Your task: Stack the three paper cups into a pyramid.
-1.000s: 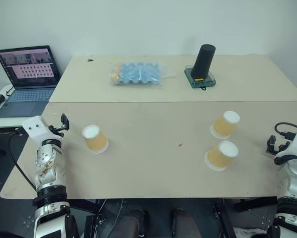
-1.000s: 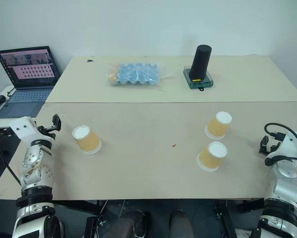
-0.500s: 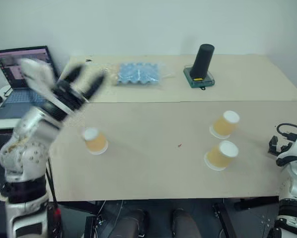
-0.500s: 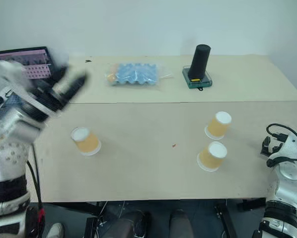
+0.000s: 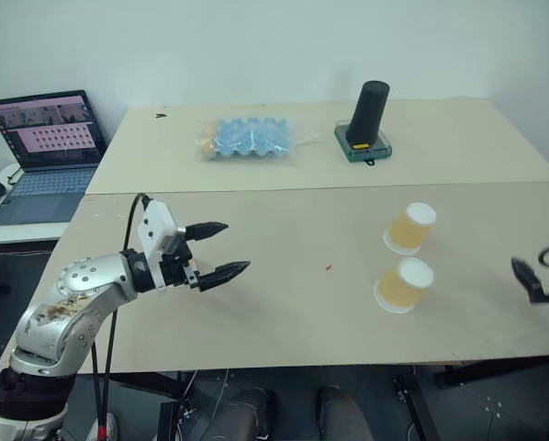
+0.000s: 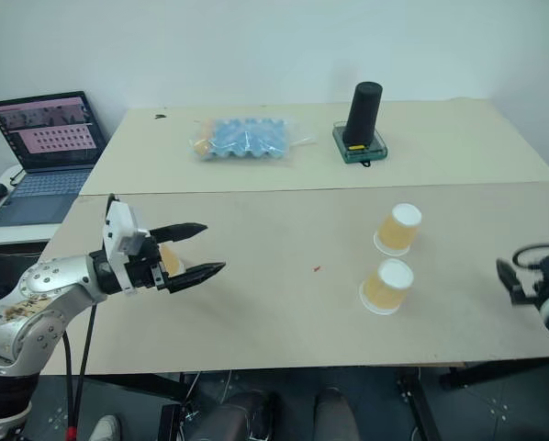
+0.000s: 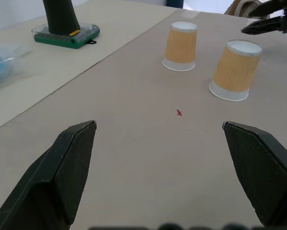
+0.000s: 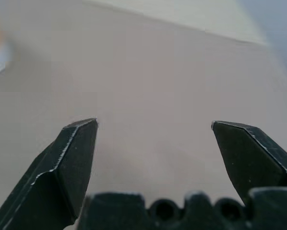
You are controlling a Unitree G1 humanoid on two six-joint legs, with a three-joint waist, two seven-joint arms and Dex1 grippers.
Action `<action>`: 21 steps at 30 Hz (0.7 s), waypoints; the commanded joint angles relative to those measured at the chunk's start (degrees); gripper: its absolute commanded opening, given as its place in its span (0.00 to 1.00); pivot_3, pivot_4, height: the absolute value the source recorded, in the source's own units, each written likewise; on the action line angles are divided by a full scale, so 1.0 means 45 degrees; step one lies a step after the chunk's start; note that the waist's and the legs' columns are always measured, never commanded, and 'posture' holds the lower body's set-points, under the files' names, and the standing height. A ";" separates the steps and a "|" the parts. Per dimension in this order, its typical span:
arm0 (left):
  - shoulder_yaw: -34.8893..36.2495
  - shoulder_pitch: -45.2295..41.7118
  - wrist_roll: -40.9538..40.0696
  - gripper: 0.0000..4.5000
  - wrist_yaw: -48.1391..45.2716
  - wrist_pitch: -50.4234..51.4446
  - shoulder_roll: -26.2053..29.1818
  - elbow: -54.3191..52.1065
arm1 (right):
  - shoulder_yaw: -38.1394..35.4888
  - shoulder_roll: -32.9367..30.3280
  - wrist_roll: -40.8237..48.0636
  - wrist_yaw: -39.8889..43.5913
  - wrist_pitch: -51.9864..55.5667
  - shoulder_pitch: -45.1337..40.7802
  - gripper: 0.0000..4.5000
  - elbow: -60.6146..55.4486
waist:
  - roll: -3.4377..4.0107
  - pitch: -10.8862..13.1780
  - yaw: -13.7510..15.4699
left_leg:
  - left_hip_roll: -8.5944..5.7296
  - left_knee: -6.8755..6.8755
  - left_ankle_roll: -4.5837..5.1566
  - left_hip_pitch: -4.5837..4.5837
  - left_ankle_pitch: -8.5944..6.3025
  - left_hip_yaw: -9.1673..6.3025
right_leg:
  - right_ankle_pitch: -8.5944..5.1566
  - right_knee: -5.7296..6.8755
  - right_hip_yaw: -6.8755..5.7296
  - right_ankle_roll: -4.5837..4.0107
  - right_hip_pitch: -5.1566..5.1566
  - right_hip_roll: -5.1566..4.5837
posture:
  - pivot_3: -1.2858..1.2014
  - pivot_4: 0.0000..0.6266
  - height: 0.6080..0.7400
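Observation:
Two orange-tan paper cups stand upside down on the right half of the table, one (image 5: 409, 227) farther back and one (image 5: 404, 285) nearer. A third cup (image 6: 170, 260) peeks out behind my left gripper's fingers, mostly hidden. My left gripper (image 5: 238, 245) hovers over the table's left half, pointing right towards the two cups, open and holding nothing. In the left wrist view the two cups (image 7: 180, 45) (image 7: 235, 69) stand ahead between the spread fingers. My right gripper (image 6: 516, 283) is at the table's right edge, open and empty (image 8: 153, 143).
At the back are a blue egg tray in plastic (image 5: 250, 138) and a tall black cylinder (image 5: 366, 112) on a green case. A laptop (image 5: 45, 152) sits on a side table to the left. A small red mark (image 5: 329, 268) lies mid-table.
My left arm swung up from the table's left edge and now reaches over the table, covering the left cup. The right gripper rose and drew back at the right edge. The cups stayed put.

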 commanded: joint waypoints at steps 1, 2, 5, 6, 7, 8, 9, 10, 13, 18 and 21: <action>0.0197 -0.0202 -0.0013 1.00 -0.0054 -0.0095 -0.0086 -0.0406 | -0.0687 -0.0399 0.1542 0.2269 0.0719 0.1141 0.99 -0.2829 | -0.0006 0.0002 -0.0033 | 0.0020 0.0000 -0.0010 -0.0001 -0.0012 0.0002 | 0.0000 -0.0018 0.0005 0.0000 0.0003 0.0020 | 0.52 0.24 1.00; 0.0196 -0.0206 -0.0013 1.00 -0.0040 -0.0068 -0.0106 -0.0445 | -0.0605 -0.0427 0.1639 0.2249 0.0863 0.1103 0.99 -0.3174 | -0.0009 0.0003 -0.0075 | 0.0043 0.0000 -0.0018 0.0002 -0.0019 0.0012 | -0.0001 -0.0041 0.0017 0.0004 0.0007 0.0025 | 0.52 0.24 1.00; 0.0167 -0.0268 -0.0093 1.00 0.0043 0.0063 -0.0189 -0.0593 | -0.0067 -0.0447 0.1802 0.1920 0.1333 0.0541 0.99 -0.3944 | -0.0023 0.0012 -0.0132 | 0.0098 0.0001 -0.0023 0.0005 -0.0022 0.0046 | 0.0006 -0.0114 0.0023 0.0037 0.0022 0.0034 | 0.52 0.24 1.00; 0.0164 -0.0288 -0.0116 1.00 0.0060 0.0099 -0.0217 -0.0607 | 0.0073 -0.0449 0.1732 0.1898 0.1410 0.0447 0.99 -0.4072 | -0.0027 0.0014 -0.0115 | 0.0105 0.0001 -0.0024 0.0008 -0.0022 0.0061 | 0.0015 -0.0117 0.0033 0.0038 0.0025 0.0032 | 0.52 0.24 1.00; 0.0165 -0.0299 -0.0120 1.00 0.0101 0.0145 -0.0247 -0.0635 | 0.0437 -0.0462 0.1434 0.1741 0.1379 0.0229 0.99 -0.4149 | -0.0031 0.0017 -0.0074 | 0.0105 0.0001 -0.0025 0.0004 -0.0021 0.0066 | 0.0017 -0.0117 0.0036 0.0041 0.0022 0.0027 | 0.52 0.24 1.00; 0.0174 -0.0295 -0.0108 1.00 0.0140 0.0183 -0.0266 -0.0680 | 0.0778 -0.0417 0.1321 0.1579 0.1449 -0.0058 0.99 -0.4225 | -0.0037 0.0017 -0.0009 | 0.0109 0.0001 -0.0027 0.0004 -0.0020 0.0067 | 0.0018 -0.0117 0.0035 0.0040 0.0021 0.0027 | 0.52 0.24 1.00; 0.0185 -0.0296 -0.0090 1.00 0.0172 0.0214 -0.0276 -0.0721 | 0.1027 -0.0369 0.1251 0.1485 0.1459 -0.0278 0.99 -0.4292 | -0.0048 0.0022 0.0010 | 0.0115 0.0001 -0.0028 0.0007 -0.0019 0.0068 | 0.0018 -0.0121 0.0033 0.0040 0.0020 0.0030 | 0.52 0.24 1.00; 0.0203 -0.0315 -0.0100 1.00 0.0205 0.0258 -0.0287 -0.0750 | 0.1227 -0.0308 0.1279 0.1407 0.1530 -0.0476 0.99 -0.4353 | -0.0054 0.0026 0.0020 | 0.0117 0.0001 -0.0030 0.0008 -0.0019 0.0068 | 0.0019 -0.0123 0.0030 0.0036 0.0015 0.0032 | 0.52 0.24 1.00; 0.0316 -0.0443 -0.0162 1.00 0.0338 0.0396 -0.0312 -0.0745 | 0.1811 -0.0181 0.1387 0.1365 0.1661 -0.0878 0.99 -0.4523 | -0.0057 0.0028 0.0113 | 0.0115 0.0006 -0.0032 -0.0013 -0.0017 0.0072 | 0.0040 -0.0129 0.0027 0.0003 0.0006 0.0032 | 0.52 0.24 1.00; 0.0486 -0.0385 -0.0229 1.00 0.0420 0.0594 -0.0286 -0.0877 | 0.2338 -0.0096 0.1329 0.1268 0.1772 -0.1144 0.99 -0.4643 | -0.0061 0.0030 0.0229 | 0.0108 0.0007 -0.0023 -0.0039 -0.0022 0.0071 | 0.0085 -0.0135 0.0014 -0.0070 -0.0019 0.0055 | 0.52 0.24 1.00; 0.0545 -0.0322 -0.0219 1.00 0.0473 0.0673 -0.0249 -0.0950 | 0.2665 -0.0009 0.1221 0.1106 0.1779 -0.1418 0.99 -0.4598 | -0.0061 0.0030 0.0323 | 0.0109 0.0007 -0.0023 -0.0041 -0.0023 0.0071 | 0.0086 -0.0139 0.0012 -0.0071 -0.0018 0.0056 | 0.52 0.24 1.00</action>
